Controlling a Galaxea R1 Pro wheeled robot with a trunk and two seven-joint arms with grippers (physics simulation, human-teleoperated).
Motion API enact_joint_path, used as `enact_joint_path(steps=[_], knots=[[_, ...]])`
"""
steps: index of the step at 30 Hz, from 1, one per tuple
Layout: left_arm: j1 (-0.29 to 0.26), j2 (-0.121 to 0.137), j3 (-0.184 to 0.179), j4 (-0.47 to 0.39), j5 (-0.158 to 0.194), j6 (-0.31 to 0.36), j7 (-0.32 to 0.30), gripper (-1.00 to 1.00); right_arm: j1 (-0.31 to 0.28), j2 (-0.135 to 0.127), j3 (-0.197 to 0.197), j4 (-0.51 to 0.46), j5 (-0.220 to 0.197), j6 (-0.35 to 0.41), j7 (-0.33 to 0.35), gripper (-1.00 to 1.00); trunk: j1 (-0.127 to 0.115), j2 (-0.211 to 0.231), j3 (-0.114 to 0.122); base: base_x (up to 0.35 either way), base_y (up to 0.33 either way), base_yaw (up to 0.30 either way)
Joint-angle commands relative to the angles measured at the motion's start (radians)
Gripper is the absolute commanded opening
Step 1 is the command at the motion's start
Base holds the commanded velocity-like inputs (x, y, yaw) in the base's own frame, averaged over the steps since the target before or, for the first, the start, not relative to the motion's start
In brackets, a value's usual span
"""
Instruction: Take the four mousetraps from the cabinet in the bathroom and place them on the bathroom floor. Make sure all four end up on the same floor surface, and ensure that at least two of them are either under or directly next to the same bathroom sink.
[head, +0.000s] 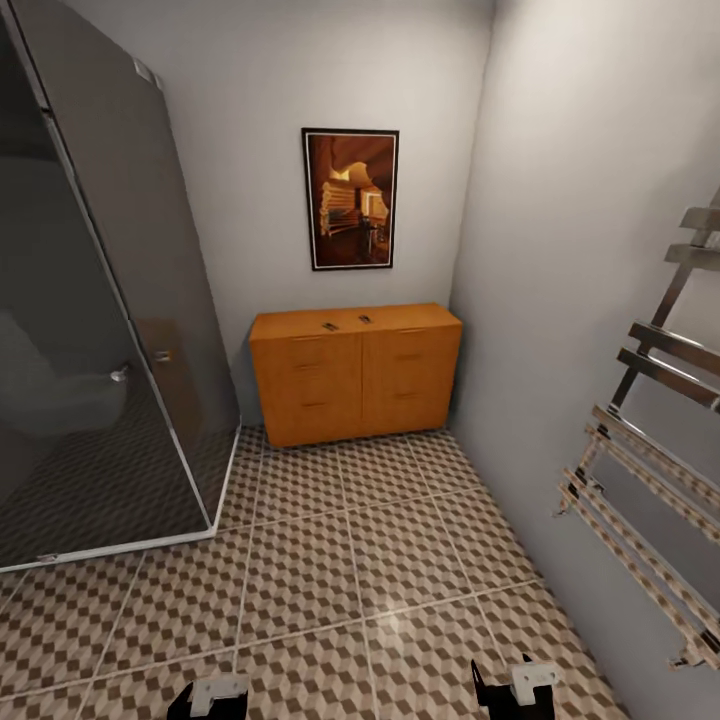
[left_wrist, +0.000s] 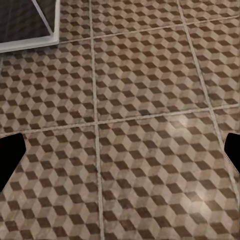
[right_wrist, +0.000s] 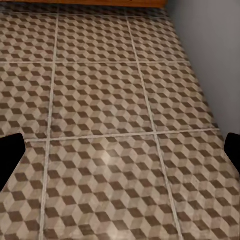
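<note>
Low at the head view's bottom edge, the left gripper (head: 207, 697) and right gripper (head: 520, 688) hang over the bathroom floor (head: 400, 560), both spread wide and empty. Against the far wall stands the cabinet (head: 355, 375), two small mousetraps (head: 330, 326) on its top, between a glass shower enclosure (head: 100, 330) and a chrome towel rail (head: 650, 440).

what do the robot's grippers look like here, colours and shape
In the head view, the left gripper and the right gripper each show as a black body topped by a pale grey-white block. The right one has dark prongs rising beside its block. In the wrist views the fingers are plain flat black shapes at the picture's sides. No cables or markings can be made out.
</note>
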Motion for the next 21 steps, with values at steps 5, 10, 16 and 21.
enact_joint_path(steps=[5, 10, 16, 21], knots=[[-0.002, -0.002, -0.009, 0.005, 0.006, -0.005, 0.003, 1.00, -0.001, 0.000, 0.008, 0.001, 0.002, -0.002, -0.005, 1.00, 0.001, -0.002, -0.002, 0.333, -0.087, 0.001], [-0.002, -0.002, -0.009, 0.004, 0.005, -0.004, 0.003, 1.00, -0.001, 0.000, 0.008, 0.001, 0.002, -0.002, -0.005, 1.00, 0.001, -0.002, -0.002, 0.333, -0.094, 0.000], [-0.002, -0.002, -0.009, 0.005, 0.005, -0.004, 0.003, 1.00, -0.001, 0.000, 0.007, 0.001, 0.002, -0.002, -0.005, 1.00, 0.001, -0.002, -0.002, 0.333, -0.095, 0.000], [-0.002, -0.002, -0.009, 0.005, 0.005, -0.004, 0.003, 1.00, -0.001, 0.000, 0.008, 0.001, 0.002, -0.002, -0.005, 1.00, 0.001, -0.002, -0.002, 0.333, -0.095, 0.000]])
